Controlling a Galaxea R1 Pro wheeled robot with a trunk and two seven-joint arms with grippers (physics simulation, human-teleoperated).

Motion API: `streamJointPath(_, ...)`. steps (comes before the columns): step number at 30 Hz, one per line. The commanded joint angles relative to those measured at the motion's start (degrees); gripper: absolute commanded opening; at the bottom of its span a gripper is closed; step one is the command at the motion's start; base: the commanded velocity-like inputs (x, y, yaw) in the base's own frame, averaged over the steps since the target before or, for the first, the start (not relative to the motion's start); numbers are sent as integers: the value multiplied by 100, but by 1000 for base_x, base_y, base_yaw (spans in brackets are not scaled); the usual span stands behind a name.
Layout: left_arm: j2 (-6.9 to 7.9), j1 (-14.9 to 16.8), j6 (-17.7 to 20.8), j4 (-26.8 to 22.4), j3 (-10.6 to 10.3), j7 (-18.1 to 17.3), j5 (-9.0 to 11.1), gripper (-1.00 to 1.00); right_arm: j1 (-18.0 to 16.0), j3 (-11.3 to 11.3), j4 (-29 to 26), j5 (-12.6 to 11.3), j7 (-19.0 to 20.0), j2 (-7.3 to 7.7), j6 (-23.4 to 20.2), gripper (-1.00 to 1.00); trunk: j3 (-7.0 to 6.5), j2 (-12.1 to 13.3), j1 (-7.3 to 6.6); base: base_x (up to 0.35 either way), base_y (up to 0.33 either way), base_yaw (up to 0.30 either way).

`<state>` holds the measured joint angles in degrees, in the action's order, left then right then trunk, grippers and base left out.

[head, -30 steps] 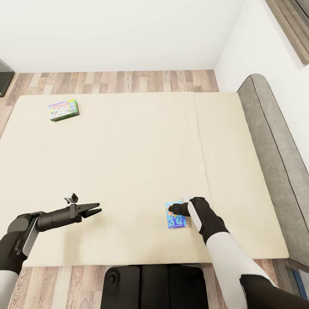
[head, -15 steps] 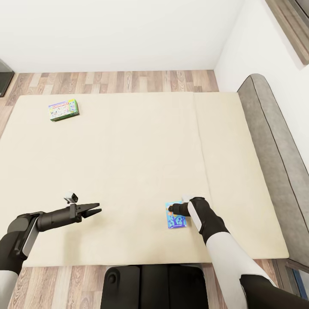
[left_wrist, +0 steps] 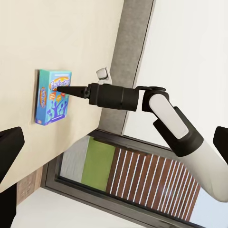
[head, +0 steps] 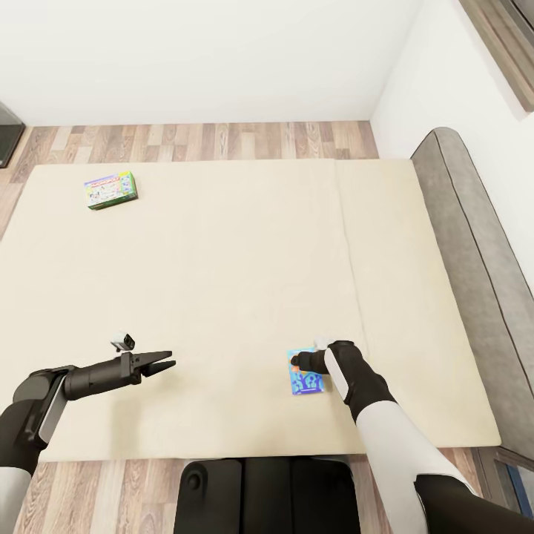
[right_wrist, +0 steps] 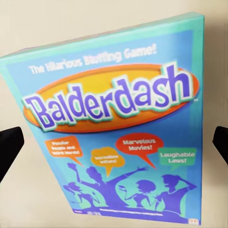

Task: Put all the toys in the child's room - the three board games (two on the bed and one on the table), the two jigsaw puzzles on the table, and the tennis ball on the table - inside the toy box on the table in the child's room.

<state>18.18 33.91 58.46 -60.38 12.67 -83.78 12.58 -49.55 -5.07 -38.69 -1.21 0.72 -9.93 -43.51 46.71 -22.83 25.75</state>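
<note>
Two board games lie on the cream bed (head: 222,267). The blue one with purple drawings (head: 305,379) is near the bed's front edge, and its cover reads "Balderdash" (right_wrist: 114,118) in the right wrist view. My right gripper (head: 297,362) hangs open just over its upper end, the fingertips (right_wrist: 9,147) spread wider than the box. From the left wrist view the right gripper (left_wrist: 66,89) points at this box (left_wrist: 52,96). The green-bordered board game (head: 110,190) lies far off at the bed's back left. My left gripper (head: 167,364) hovers open over bare mattress, left of the blue box.
A grey headboard (head: 475,267) runs along the bed's right side against a white wall. Wood-plank floor (head: 200,141) lies beyond the bed, with a dark cabinet corner (head: 7,133) at far left. My base (head: 259,497) stands at the bed's near edge.
The blue board game has shifted very slightly under the right gripper. Both arms stay where they were.
</note>
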Motion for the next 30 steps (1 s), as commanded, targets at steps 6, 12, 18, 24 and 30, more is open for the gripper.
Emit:
streamJointPath(6, 2, 2, 60, 0, -1, -16, 6, 100, -2, -29, -7, -10, 7, -6, -26, 100, 6, -9, 3, 0, 8, 0)
streamJointPath(12, 2, 2, 60, 0, -1, -16, 5, 100, -2, -30, -7, -10, 7, -6, -22, 100, 6, -9, 3, 0, 1, 0)
streamJointPath(18, 2, 2, 60, 0, -1, -16, 6, 100, -2, -29, -7, -10, 7, -6, -20, 100, 6, -9, 3, 0, 5, 0)
streamJointPath(24, 4, 2, 60, 0, -1, -16, 7, 100, -2, -29, -7, -10, 7, -6, -19, 100, 6, -9, 3, 0, 60, 0)
streamJointPath(30, 3, 2, 59, 0, -1, -16, 8, 100, -2, -30, -7, -10, 7, -6, -17, 100, 6, -9, 3, 0, 10, 0)
